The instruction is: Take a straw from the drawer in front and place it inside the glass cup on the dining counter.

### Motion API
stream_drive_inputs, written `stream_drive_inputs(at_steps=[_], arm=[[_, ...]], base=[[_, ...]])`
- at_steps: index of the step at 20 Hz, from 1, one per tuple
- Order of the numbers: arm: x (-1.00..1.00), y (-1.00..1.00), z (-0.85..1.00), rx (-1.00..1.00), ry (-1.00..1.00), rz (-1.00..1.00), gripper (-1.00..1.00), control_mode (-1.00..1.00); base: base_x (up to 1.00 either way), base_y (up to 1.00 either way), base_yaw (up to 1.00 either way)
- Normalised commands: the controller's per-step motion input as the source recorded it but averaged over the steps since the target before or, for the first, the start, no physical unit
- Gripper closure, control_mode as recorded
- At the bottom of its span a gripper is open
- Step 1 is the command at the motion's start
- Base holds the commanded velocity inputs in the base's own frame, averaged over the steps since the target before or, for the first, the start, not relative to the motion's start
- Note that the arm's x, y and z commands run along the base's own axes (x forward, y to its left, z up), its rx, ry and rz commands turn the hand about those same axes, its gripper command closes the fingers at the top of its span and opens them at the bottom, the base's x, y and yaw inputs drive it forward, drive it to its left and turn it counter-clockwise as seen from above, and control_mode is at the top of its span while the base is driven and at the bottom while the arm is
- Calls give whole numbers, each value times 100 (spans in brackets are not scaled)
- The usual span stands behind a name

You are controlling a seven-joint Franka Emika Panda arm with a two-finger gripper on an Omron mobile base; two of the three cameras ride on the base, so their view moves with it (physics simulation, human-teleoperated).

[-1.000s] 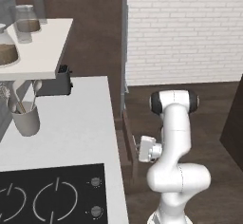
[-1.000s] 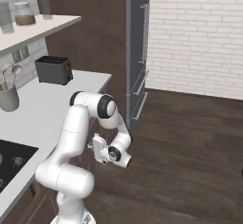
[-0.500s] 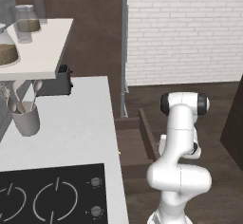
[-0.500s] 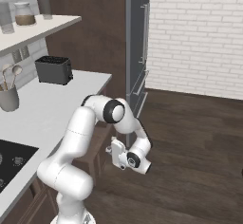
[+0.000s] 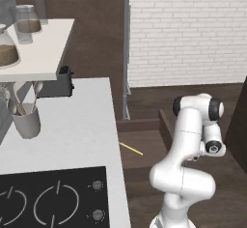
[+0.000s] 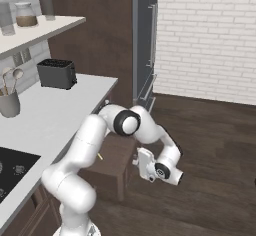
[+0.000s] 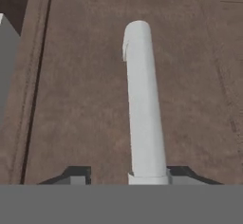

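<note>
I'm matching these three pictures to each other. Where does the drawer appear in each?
Left base view: the drawer, open, at centre, right of the counter, the straw lying inside.
Right base view: the drawer sits lower centre, behind the arm.
Hand view: probably the brown wood up close, its pale handle running up the middle.
Shared landmark: the black toaster on the counter, in both base views.

Your straw (image 5: pixel 130 148) shows just partly in the open drawer (image 5: pixel 144 147); the tabletop (image 5: pixel 72 125) edge hides its far tip. The drawer's handle is cut off behind the arm. Your jaws are open.
</note>
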Motion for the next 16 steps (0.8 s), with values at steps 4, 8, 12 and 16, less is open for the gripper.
stream_drive_inputs(at_steps=[4, 8, 12, 16], arm=[[0, -68, 41, -20, 3, -4, -100, -100], [0, -51, 28, -28, 1, -8, -100, -100], [-7, -56, 9, -34, 1, -12, -100, -100], [-11, -50, 35, -33, 0, -14, -100, -100]], base=[[0, 0, 0], [0, 0, 0], [0, 0, 0], [0, 0, 0]])
